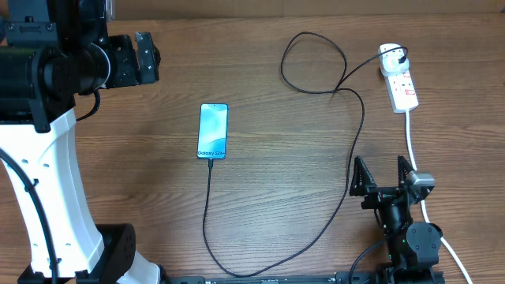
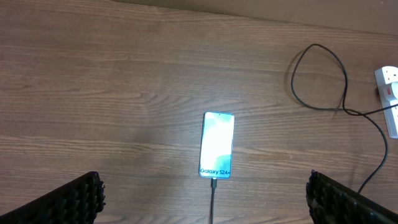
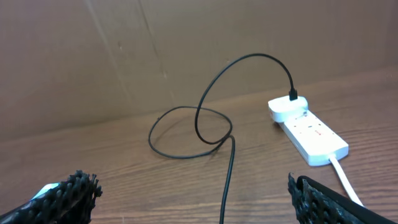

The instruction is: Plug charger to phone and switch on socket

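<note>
Charger (image 1: 208, 185): black cable; tip meets lower short edge of phone (image 1: 212, 131); other end plugged into upper end of socket (image 1: 401, 85); loop at upper centre of frame.
Phone: flat on wooden table (image 1: 118, 158), left of frame centre, screen lit.
Socket: upper right of frame; white cord (image 1: 412, 138) runs downward; switch position cannot be told.
Left gripper (image 1: 150, 57): upper left; jaws wide apart, nothing held.
Right gripper (image 1: 382, 175): lower right, beside white cord; jaws wide apart, nothing held.

Phone (image 1: 213, 131) left of centre on table (image 1: 276, 118), socket (image 1: 398, 79) far right.
Charger (image 1: 207, 193) meets phone's near edge, runs toward the near table edge, swings right, heads back, loops left of socket, ends on socket's far end.
</note>
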